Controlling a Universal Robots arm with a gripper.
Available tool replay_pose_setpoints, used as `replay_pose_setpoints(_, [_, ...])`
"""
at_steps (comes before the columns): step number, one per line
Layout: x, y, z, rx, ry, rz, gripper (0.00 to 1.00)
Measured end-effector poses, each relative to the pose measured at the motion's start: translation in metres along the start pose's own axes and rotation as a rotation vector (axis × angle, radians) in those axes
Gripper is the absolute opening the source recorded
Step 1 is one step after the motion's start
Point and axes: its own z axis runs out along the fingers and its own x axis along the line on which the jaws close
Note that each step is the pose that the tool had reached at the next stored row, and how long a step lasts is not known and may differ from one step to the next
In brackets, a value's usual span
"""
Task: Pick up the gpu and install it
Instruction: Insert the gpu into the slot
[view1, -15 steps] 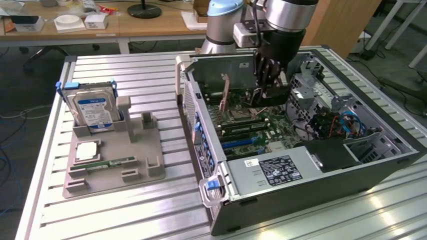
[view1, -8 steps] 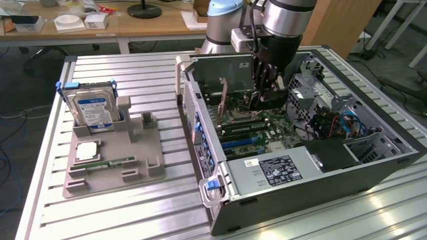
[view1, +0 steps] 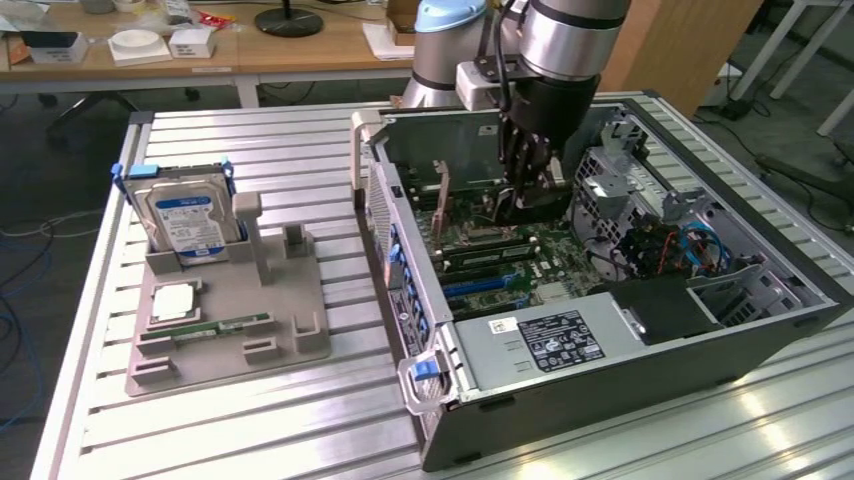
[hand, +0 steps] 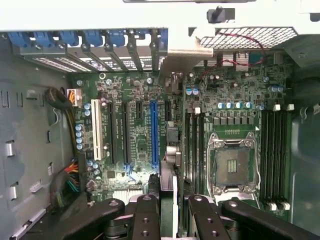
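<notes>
My gripper (view1: 525, 188) is down inside the open computer case (view1: 601, 330), over the green motherboard (view1: 514, 255). It is shut on the gpu (view1: 531, 208), a dark thin card that hangs below the fingers. In the wrist view the gpu (hand: 170, 150) shows edge-on between the two black fingers (hand: 148, 215), and its metal end bracket points toward the case's rear slot covers. The card sits just beside the long blue expansion slot (hand: 154, 132), between it and the memory slots. Whether its edge touches the board I cannot tell.
On the exterior view's left, a grey parts holder (view1: 234, 335) carries a silver hard drive (view1: 194, 225), a green memory stick (view1: 220, 325) and a small square chip (view1: 175, 300). Inside the case are the bare processor socket (hand: 232, 165), a white slot (hand: 96, 130), cable bundles and drive cages.
</notes>
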Motion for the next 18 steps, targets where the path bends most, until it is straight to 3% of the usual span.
replay_pose_setpoints(4, [0.0047,0.0001,0.0016,0.0002,0.0019,0.000,0.27])
replay_pose_setpoints(8, [0.0055,0.0009,0.0051,0.0005,0.0090,0.000,0.27])
replay_pose_setpoints(18, [0.0076,0.0051,0.0100,0.0005,0.0095,0.000,0.27])
